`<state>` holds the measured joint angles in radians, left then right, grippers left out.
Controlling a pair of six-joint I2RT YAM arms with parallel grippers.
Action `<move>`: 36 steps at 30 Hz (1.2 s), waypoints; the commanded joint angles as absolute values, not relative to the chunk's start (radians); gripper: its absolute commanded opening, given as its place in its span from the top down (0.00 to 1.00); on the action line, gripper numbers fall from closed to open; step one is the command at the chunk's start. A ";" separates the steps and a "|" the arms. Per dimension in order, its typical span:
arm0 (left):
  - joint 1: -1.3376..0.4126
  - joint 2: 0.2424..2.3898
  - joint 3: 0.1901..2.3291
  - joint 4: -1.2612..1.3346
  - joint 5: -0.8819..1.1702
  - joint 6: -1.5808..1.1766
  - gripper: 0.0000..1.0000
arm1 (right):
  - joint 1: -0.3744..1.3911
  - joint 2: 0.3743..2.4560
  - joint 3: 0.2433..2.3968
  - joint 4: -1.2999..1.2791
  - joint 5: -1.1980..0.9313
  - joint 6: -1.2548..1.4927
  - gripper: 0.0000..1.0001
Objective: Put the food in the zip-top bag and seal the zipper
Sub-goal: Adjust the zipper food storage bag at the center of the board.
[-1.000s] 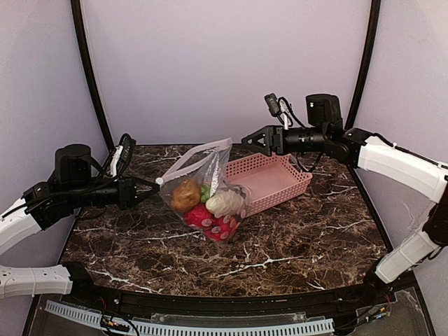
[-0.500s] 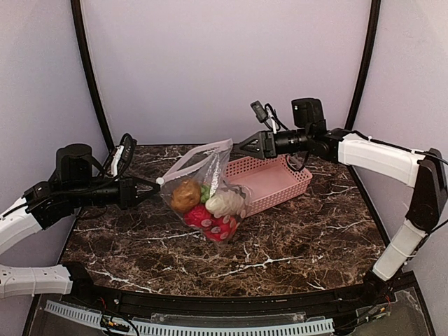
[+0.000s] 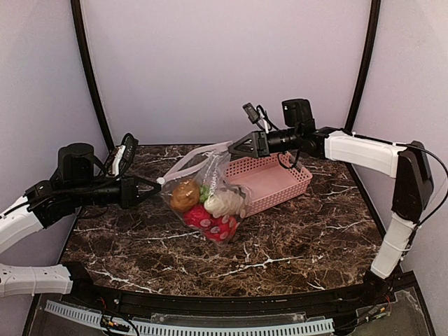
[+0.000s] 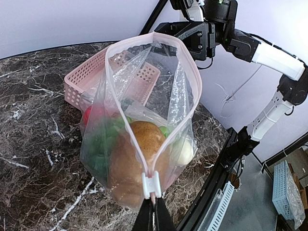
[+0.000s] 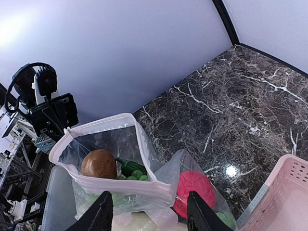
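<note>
Right, left fingers point(image 4: 143, 220) are pinched tight together on the zipper point(image 4: 130, 40), just below its white slider point(image 4: 151, 185). They hold that corner of the zip-top bag point(image 4: 188, 103) up while its belly rests on the bench point(image 3: 301, 238). Across the mouth, right fingers point(image 5: 100, 216) stand apart, straddling the far end of the rim, not clamped as far as I can tell. The food is inside: orange fruit point(image 4: 144, 139), greens point(image 5: 132, 171), red strawberry point(image 5: 195, 188). Best play, I'd say: nip that far corner firmly, draw the mouth taut, then run the slider across, clear of the pink basket point(image 3: 269, 178).

walls point(image 3: 224, 63): pale lilac | table point(image 3: 301, 241): dark veined marble | poles point(image 3: 89, 77): black
</note>
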<state>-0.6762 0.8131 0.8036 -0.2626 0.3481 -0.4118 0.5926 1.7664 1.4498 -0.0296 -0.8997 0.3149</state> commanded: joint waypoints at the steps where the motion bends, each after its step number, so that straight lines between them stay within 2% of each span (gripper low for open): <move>1: -0.673 0.818 0.839 -0.244 0.357 -0.413 0.99 | 0.582 1.789 1.494 0.018 -0.991 0.310 0.52; 6: -0.673 0.823 0.838 -0.236 0.352 -0.414 0.99 | 0.583 1.804 1.515 0.019 -1.030 0.302 0.66; 11: -0.673 0.825 0.843 -0.226 0.350 -0.419 0.99 | 0.584 1.806 1.530 0.022 -1.037 0.307 0.89; 15: -0.673 0.817 0.857 -0.218 0.344 -0.434 0.99 | 0.584 1.784 1.528 0.029 -1.022 0.311 1.00; 23: -0.672 0.784 0.928 -0.248 0.318 -0.469 0.99 | 0.587 1.682 1.475 0.020 -0.986 0.314 1.00; 34: -0.671 0.791 0.988 -0.244 0.372 -0.506 0.99 | 0.675 1.542 1.417 -0.116 -0.793 0.228 1.00; 35: -0.672 0.791 0.988 -0.235 0.379 -0.509 0.99 | 0.679 1.542 1.408 -0.107 -0.789 0.230 0.94; 36: -0.672 0.791 0.989 -0.234 0.380 -0.510 0.99 | 0.680 1.544 1.400 -0.094 -0.790 0.235 0.84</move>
